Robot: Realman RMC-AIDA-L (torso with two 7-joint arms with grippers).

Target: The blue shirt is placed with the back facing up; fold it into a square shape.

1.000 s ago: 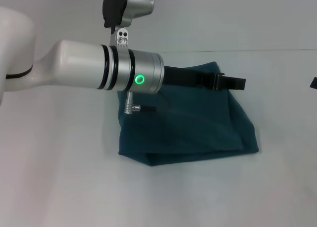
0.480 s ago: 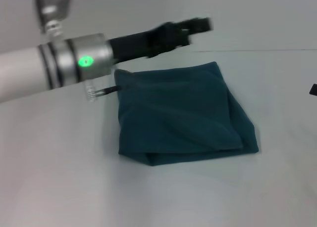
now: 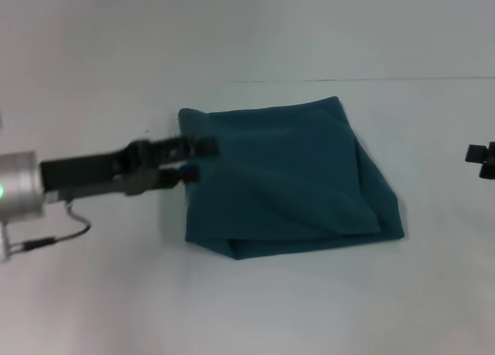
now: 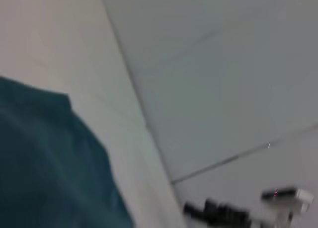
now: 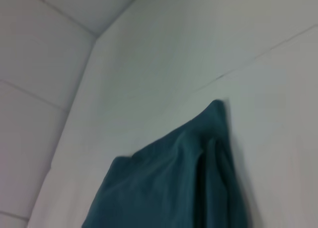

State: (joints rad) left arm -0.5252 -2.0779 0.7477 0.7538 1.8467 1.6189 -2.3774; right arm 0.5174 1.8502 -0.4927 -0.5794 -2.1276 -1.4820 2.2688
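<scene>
The blue shirt point(image 3: 286, 177) lies folded into a rough square on the white table, plain side up, with a loose fold along its near edge. It also shows in the left wrist view point(image 4: 44, 163) and the right wrist view point(image 5: 174, 183). My left gripper point(image 3: 205, 159) reaches in from the left. Its two fingers are apart over the shirt's left edge and hold nothing. My right gripper point(image 3: 483, 158) only just shows at the right edge of the head view, away from the shirt.
The white table point(image 3: 255, 301) runs all around the shirt, and its far edge meets a pale wall point(image 3: 247, 30). The other arm's gripper shows far off in the left wrist view point(image 4: 223, 214).
My left arm has swung from high over the shirt's far side, back to the left. Its gripper is now at the shirt's left edge. The shirt has not moved.
</scene>
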